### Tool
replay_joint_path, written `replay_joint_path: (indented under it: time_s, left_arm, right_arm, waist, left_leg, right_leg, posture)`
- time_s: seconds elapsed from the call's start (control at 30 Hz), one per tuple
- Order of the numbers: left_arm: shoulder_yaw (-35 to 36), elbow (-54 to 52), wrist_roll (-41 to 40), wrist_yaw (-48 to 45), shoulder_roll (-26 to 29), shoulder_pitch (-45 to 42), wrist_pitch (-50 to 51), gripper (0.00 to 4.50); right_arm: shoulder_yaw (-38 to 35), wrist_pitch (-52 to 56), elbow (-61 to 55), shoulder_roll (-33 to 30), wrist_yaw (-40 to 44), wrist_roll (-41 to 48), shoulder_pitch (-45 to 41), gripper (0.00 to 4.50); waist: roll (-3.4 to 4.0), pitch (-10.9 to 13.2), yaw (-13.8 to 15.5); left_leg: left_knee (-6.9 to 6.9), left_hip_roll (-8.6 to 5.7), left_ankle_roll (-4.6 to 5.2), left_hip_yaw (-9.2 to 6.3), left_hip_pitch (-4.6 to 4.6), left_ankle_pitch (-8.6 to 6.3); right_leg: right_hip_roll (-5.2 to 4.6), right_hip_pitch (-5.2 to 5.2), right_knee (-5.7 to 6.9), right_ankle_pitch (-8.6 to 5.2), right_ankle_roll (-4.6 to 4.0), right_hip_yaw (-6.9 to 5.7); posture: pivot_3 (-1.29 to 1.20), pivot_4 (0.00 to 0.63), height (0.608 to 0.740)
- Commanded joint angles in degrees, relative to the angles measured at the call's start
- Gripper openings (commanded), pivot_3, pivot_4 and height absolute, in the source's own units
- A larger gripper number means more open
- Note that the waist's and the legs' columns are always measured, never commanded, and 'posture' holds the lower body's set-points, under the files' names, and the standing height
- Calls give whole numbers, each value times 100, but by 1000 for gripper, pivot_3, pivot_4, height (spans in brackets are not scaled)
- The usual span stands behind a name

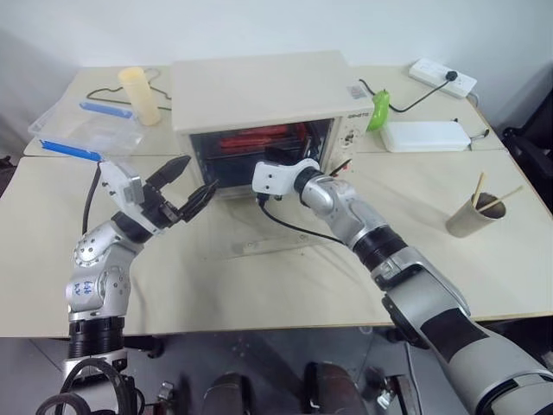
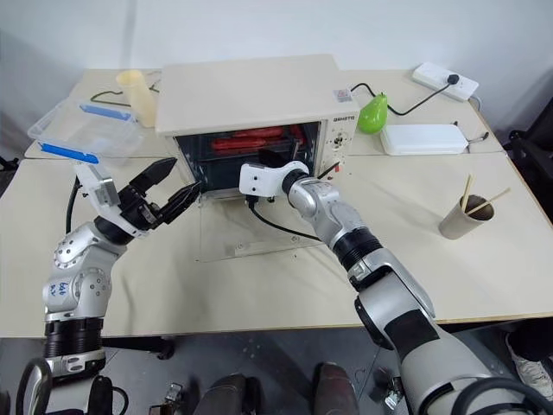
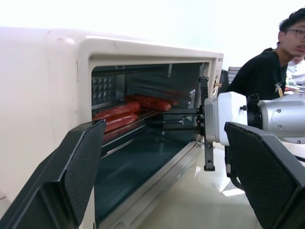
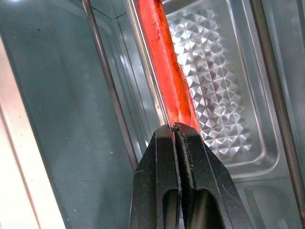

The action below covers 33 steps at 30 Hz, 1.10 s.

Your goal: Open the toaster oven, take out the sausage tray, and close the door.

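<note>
The toaster oven [image 1: 259,95] stands at the 12 o'clock side of the table [image 1: 484,259], and its glass door [image 2: 251,232] is already swung down flat onto the table in front of the cavity, so the opening step is judged complete. The sausage tray [image 3: 138,112] remains inside the oven on its upper level, red sausages lying across it. The right end effector [image 4: 174,129] reaches level into the cavity from the 5 o'clock side; its two black fingers are pressed together at the near edge of the tray, just below the end of one sausage. They have pinched the tray's rim. The left end effector [image 1: 186,190] hovers off the oven's 8 o'clock corner, above the table, with its fingers spread wide and nothing between them. The step in hand is judged to be extraction of the tray. The next move calls for a straight, level pull toward 6 o'clock, keeping the tray flat so that the sausages do not roll, with the left end effector positioned to support the freed edge.
</note>
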Motion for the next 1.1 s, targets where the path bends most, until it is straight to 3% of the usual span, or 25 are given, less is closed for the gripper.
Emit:
replay_joint_path:
  time_s: [0.03,0.6,1.1]
  left_arm:
    - [33,76,-19,-52,82,-170,-57,4264]
    - [72,-395,-231,-89,256,257,675,4264]
    - [74,-775,-542,-110,562,642,1582,4264]
  right_arm:
    - [-106,-193,-884,-182,146,55,6,6]
    - [-358,265,-4020,-1094,1417,109,2263,6]
    - [-805,242,-5290,-1710,1612,54,3242,6]
  waist:
    - [0,0,-10]
    - [-1,-1,60]
    - [-3,0,252]
  left_leg:
    - [-2,0,0,-2,-2,0]
    - [4,2,0,-7,-4,0]
    - [20,-4,1,-1,-4,0]
  right_leg:
    - [0,-1,1,0,0,-3]
    - [-1,0,2,0,1,-12]
    - [-4,9,-3,0,0,-6]
  posture:
    - [0,150,740]
    - [0,150,740]
    - [0,150,740]
